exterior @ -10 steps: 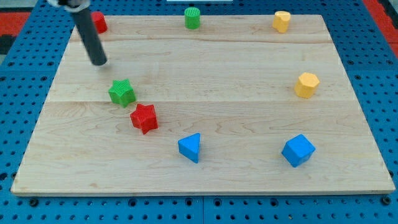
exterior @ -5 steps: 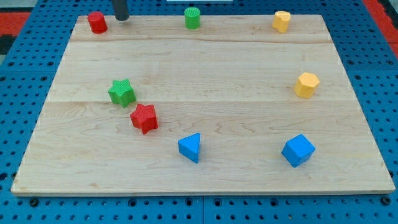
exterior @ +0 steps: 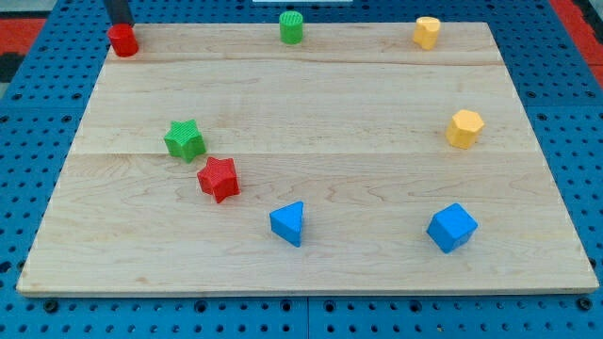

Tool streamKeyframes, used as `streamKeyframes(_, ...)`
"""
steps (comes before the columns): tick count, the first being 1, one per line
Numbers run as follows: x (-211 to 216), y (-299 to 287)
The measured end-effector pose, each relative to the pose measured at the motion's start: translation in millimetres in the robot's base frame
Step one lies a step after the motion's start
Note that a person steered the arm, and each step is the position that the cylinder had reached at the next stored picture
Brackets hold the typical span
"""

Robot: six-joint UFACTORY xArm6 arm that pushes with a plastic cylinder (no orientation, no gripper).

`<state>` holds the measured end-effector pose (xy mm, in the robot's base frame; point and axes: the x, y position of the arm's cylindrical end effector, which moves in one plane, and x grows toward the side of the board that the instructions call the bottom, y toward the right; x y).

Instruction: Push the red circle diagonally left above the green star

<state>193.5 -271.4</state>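
The red circle (exterior: 122, 40) stands at the board's top left corner, close to the left edge. My tip (exterior: 120, 24) is right behind it at the view's top, touching or nearly touching its upper side; only the rod's lowest part shows. The green star (exterior: 185, 139) lies left of the board's middle, well below and to the right of the red circle.
A red star (exterior: 219, 178) sits just below and right of the green star. A green cylinder (exterior: 292, 27) and a yellow block (exterior: 427, 32) stand along the top edge. A yellow hexagon (exterior: 464, 128), a blue triangle (exterior: 288, 223) and a blue cube (exterior: 451, 227) lie further right.
My tip went from beside the green star up to the top edge, then left behind the red circle. The red circle has slid a little left towards the board's corner.
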Motion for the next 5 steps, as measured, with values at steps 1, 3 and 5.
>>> streamKeyframes(1, 28, 3)
streamKeyframes(3, 68, -21)
streamKeyframes(5, 92, 38)
